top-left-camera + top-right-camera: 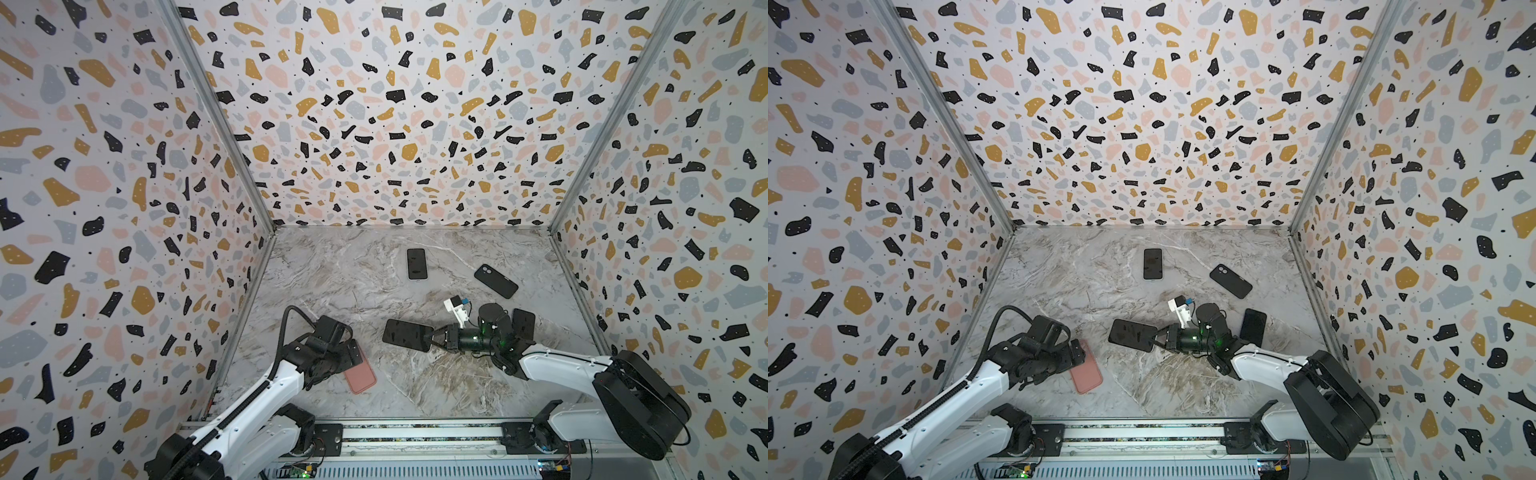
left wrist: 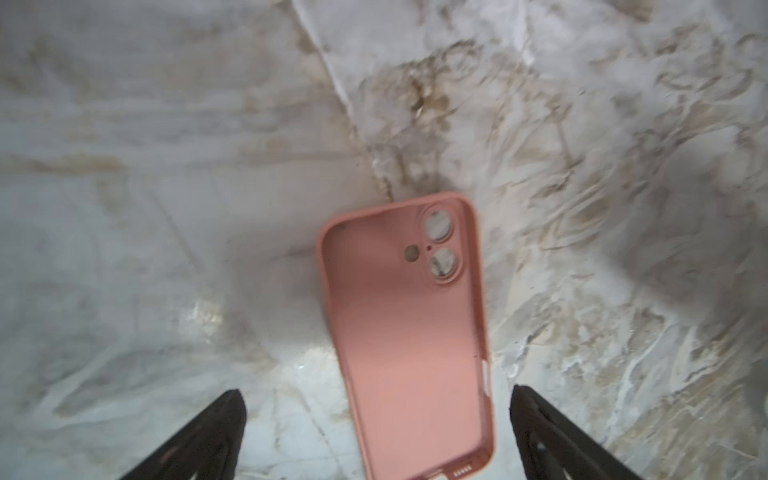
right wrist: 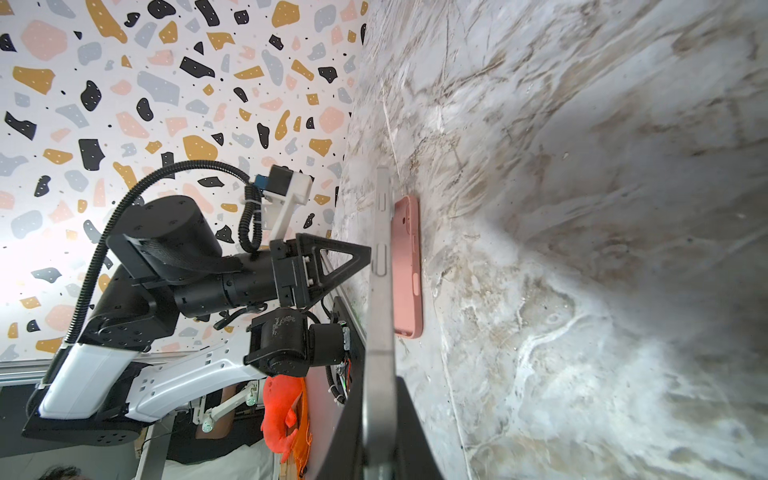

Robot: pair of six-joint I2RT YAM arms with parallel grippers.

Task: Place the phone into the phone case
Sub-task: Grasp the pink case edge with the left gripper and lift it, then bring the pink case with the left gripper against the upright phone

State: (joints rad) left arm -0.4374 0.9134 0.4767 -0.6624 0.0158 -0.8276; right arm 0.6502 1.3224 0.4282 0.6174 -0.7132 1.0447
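Note:
A black-screened phone [image 1: 407, 334] [image 1: 1133, 334] hangs just above the marble table, held by one short end in my right gripper [image 1: 432, 337] [image 1: 1156, 338]. In the right wrist view the phone [image 3: 380, 270] shows edge-on, with the gripper [image 3: 376, 399] shut on it. A pink phone case [image 1: 360, 376] [image 1: 1087, 372] [image 2: 407, 332] [image 3: 407, 270] lies hollow side up on the table at the front left. My left gripper [image 1: 354, 352] [image 1: 1077, 351] [image 2: 376, 395] stands open over the case's port end. Its fingers [image 2: 528, 415] stand on either side, clear of the case.
A second dark phone [image 1: 417, 264] lies at the back middle. A black case [image 1: 496, 281] lies at the back right. Another dark phone [image 1: 523, 324] lies behind my right arm. Patterned walls close in the table on three sides.

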